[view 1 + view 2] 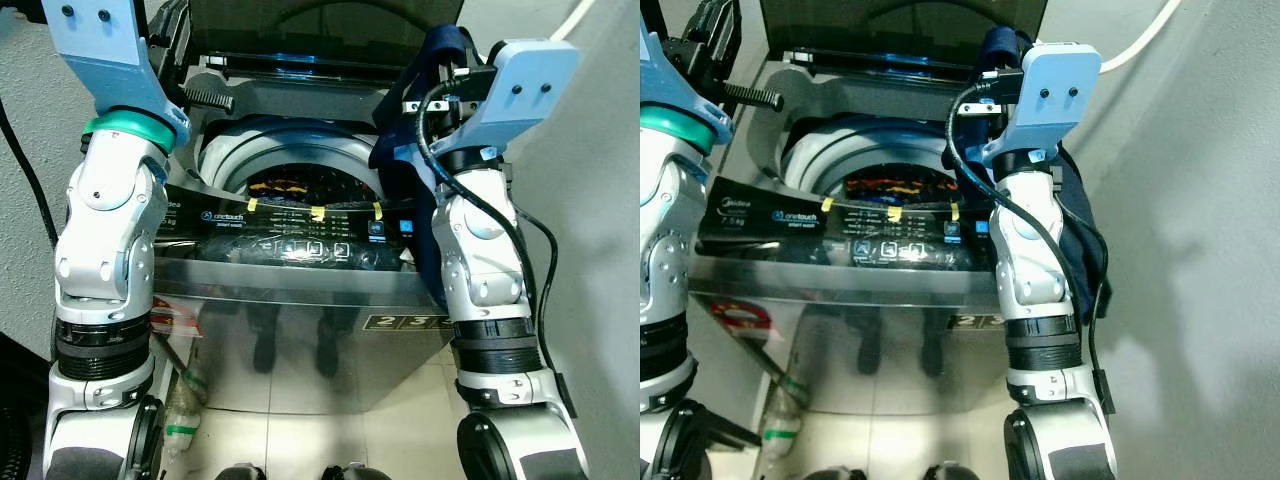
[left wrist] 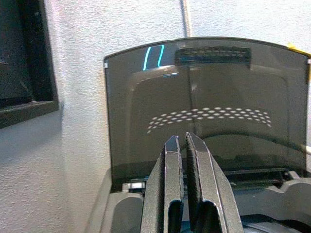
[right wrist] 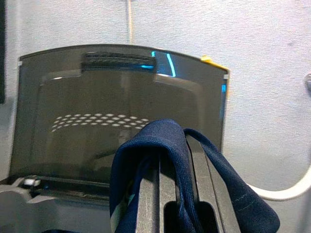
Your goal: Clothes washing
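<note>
the robot is standing in front of a top-loading washing machine (image 1: 300, 270) whose dark lid (image 2: 204, 107) is standing upright against the wall. the right pincer (image 3: 177, 145) is gripping a navy blue garment (image 3: 160, 141), its fingers pressed together with the cloth draped over them. the rest of the garment is hanging down past the right arm along the machine's right side. the left pincer (image 2: 187, 150) is hovering above the back left of the machine, fingers narrow and nearly touching, holding nothing. colourful laundry (image 1: 290, 190) is already lying in the drum (image 1: 240, 150). the garment is looking soft, limp and light, likely to trail and snag on the rim, so taking it by a bunched fold near its middle is probably safer.
</note>
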Tool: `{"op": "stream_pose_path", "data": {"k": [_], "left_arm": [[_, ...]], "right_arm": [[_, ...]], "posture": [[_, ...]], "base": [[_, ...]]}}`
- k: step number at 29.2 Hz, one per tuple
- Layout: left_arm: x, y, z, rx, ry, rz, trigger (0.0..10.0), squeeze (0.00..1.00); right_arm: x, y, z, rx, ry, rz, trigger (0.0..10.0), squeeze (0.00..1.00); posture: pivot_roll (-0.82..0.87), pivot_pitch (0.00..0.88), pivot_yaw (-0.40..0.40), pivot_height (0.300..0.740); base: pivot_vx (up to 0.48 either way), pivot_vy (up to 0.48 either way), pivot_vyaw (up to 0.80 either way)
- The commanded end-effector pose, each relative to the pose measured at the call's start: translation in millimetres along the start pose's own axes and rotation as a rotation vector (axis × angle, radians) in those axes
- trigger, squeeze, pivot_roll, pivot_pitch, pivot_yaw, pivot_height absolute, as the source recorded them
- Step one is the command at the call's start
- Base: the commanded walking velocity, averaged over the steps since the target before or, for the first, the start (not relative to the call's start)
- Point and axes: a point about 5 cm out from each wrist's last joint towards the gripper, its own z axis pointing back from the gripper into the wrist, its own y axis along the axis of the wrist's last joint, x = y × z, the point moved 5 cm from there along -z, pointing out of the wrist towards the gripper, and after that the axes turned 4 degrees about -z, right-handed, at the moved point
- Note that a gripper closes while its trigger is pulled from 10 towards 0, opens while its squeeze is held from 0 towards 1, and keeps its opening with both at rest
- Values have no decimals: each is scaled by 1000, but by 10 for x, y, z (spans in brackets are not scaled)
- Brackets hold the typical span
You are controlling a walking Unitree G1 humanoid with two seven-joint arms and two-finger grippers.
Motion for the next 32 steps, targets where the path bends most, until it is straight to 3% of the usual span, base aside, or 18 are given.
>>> {"op": "stream_pose_path", "data": {"k": [1,5,9,11,12,15,17,18,19,20,21,22,24,26,27,28,30,32], "left_arm": [[43,-26,-3,-1,-17,-11,10000,0],[88,-60,10,-1,-37,-78,10000,0],[267,-145,93,-13,-132,-140,10000,0],[302,-169,124,-21,-154,-144,10000,0],[342,-194,172,-33,-187,-130,10000,0],[537,-255,363,-88,-342,23,10000,0],[537,-255,363,-88,-342,23,10000,0],[629,-252,418,-94,-401,75,10000,0],[629,-252,418,-94,-401,75,10000,0],[839,-229,489,-90,-515,153,10000,0],[839,-229,489,-90,-515,153,10000,0],[1029,-250,521,-89,-597,197,10000,0],[1029,-250,521,-89,-597,197,10000,0],[1388,-460,411,-118,-702,245,10000,0],[1388,-460,411,-118,-702,245,10000,0],[1513,-560,305,-126,-718,213,10000,0],[1629,-641,177,-137,-732,187,10000,0],[1645,-654,149,-143,-735,190,10000,0]], "right_arm": [[-3,91,-16,39,2,7,10000,0],[30,157,-64,72,16,69,10000,0],[-62,495,-448,175,108,46,10000,0],[-96,558,-516,188,126,21,10000,0],[-141,659,-599,210,149,-22,10000,0],[-395,1001,-833,254,285,-214,10000,0],[-395,1001,-833,254,285,-214,10000,0],[-494,1128,-877,271,341,-282,10000,0],[-494,1128,-877,271,341,-282,10000,0],[-641,1321,-913,290,427,-389,10000,0],[-641,1321,-913,290,427,-389,10000,0],[-816,1450,-918,290,526,-457,10000,0],[-816,1450,-918,290,526,-457,10000,0],[-1143,1615,-818,272,718,-609,10000,0],[-1143,1615,-818,272,718,-609,10000,0],[-1176,1760,-753,296,798,-728,10000,0],[-1112,1985,-669,355,884,-872,10000,0],[-1069,2047,-659,374,904,-905,10000,0]], "posture": [[67,0,15,740],[66,0,15,740],[66,0,16,740],[69,0,14,740],[73,0,11,740],[73,0,9,740],[73,0,9,740],[74,0,6,740],[74,0,6,740],[66,0,5,740],[66,0,5,740],[54,0,12,740],[54,0,12,740],[33,0,14,740],[33,0,14,740],[26,0,14,740],[19,0,19,740],[16,0,19,740]], "base": [[0,0,0],[0,0,0],[0,0,0],[0,0,0],[0,0,0],[0,0,0],[0,0,0],[0,0,0],[0,0,0],[0,0,0],[0,0,0],[0,0,0],[0,0,0],[0,0,0],[0,0,0],[0,0,0],[0,0,0],[0,0,0]]}}
